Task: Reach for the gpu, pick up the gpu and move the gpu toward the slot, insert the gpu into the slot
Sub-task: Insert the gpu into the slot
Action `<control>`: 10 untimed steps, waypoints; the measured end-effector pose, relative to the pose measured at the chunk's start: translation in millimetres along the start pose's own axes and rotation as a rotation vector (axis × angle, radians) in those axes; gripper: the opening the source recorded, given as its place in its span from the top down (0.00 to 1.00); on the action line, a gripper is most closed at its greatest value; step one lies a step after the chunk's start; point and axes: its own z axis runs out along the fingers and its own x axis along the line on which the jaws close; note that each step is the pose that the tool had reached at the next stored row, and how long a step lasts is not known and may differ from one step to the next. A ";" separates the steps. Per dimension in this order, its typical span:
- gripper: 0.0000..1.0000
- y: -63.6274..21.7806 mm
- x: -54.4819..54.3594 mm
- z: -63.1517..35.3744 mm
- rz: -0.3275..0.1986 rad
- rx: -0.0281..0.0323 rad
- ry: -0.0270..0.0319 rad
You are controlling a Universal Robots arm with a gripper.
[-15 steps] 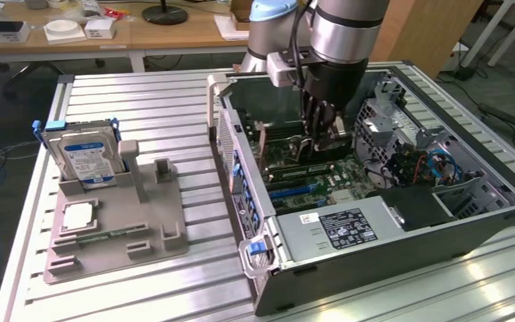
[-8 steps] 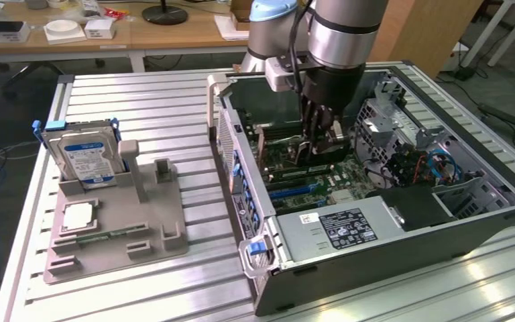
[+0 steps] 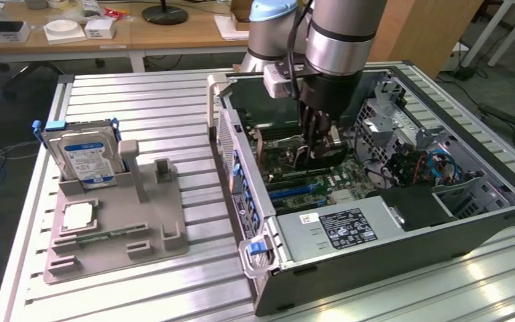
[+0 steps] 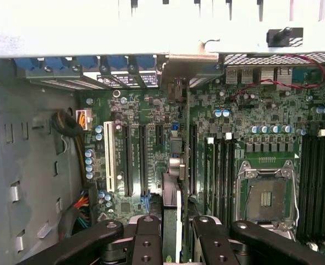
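Fingers (image 4: 148, 243) x2 grip 1 gpu (image 4: 171, 218) edge-on over mobo (image 4: 223, 130); 1 white slot (image 4: 108, 157) beside.

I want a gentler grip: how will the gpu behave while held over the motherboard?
The gpu looks thin and flat, standing on edge between the fingers, so it is probably stiff and light. A card this thin is likely fragile under a hard squeeze, and it may tilt if pushed sideways.
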 end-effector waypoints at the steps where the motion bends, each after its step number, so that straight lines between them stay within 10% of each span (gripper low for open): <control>1: 0.74 0.3 0.0 1.2 0.000 0.0000 0.0000; 10: 0.74 3.3 0.1 13.2 0.000 -0.0005 0.0000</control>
